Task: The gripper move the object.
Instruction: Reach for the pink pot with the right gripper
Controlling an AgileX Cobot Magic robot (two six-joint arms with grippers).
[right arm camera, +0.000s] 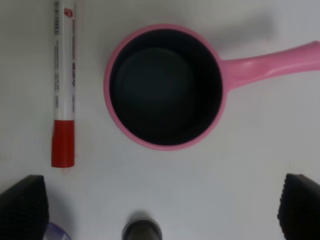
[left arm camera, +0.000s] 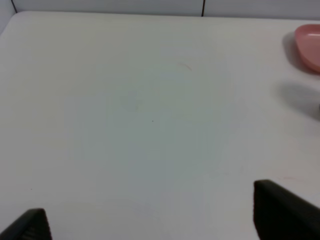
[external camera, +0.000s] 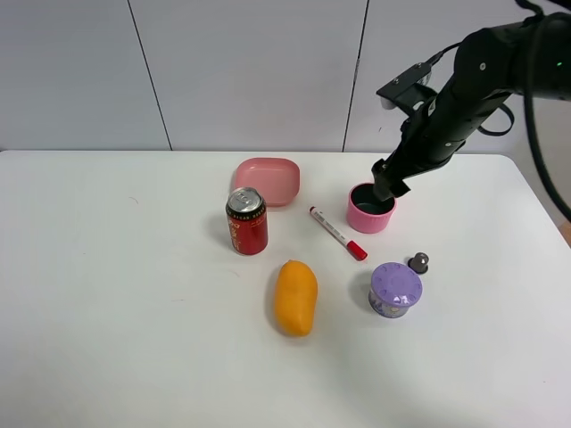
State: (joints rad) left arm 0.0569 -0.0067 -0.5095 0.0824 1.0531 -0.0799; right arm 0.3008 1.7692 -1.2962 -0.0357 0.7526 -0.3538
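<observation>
Item: pan point(external camera: 371, 209), pink, dark inside, upright on the table point(external camera: 107, 294), right of centre, far of the jar point(external camera: 395, 289). Right gripper point(external camera: 390, 185) hangs above it, jaws spread wide, nothing held. Left gripper point(left arm camera: 157, 217), left of the dish point(external camera: 267, 180), jaws likewise wide, empty. Hazards I log: the marker point(external camera: 337, 234) lies just beside the pan on its left, so a finger coming down there could knock it rolling. The knob point(external camera: 418, 262) sits near on the near side. In the wrist view the pan is between the fingertips, so I judge a straight drop would miss it. A pinch on the round wall or the handle point(right arm camera: 270, 62) may slip and tip the pan.
</observation>
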